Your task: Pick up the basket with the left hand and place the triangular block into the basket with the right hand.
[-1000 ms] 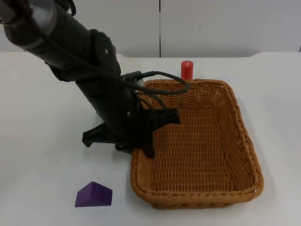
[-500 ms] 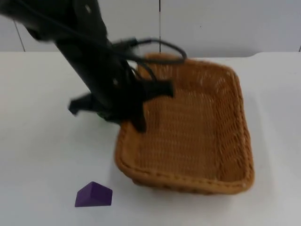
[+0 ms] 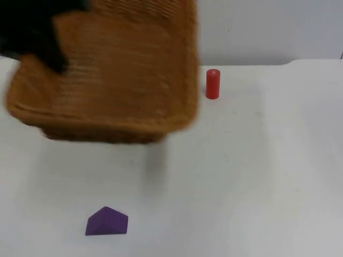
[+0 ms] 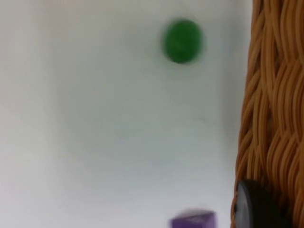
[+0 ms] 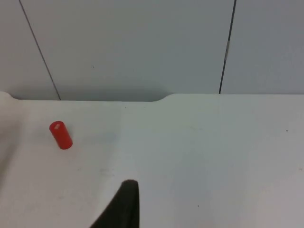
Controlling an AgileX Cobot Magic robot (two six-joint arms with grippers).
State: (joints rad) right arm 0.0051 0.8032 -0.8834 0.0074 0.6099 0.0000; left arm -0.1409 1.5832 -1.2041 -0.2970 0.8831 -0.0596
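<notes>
Above the table (image 3: 257, 176) the left gripper (image 3: 51, 56) holds the basket (image 3: 112, 80) aloft — block (image 3: 107, 221) below it, unlabelled cylinder (image 3: 213, 83) beside; right gripper's opening: cannot tell.

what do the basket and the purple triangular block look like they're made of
The basket, lifted off the table in the left gripper, looks like woven wicker or rattan: tan-brown strands twisted in rows with a slight sheen; it might be imitation. The purple triangular block on the white table looks like painted wood or plastic: flat, evenly coloured matte faces, no visible grain.
</notes>
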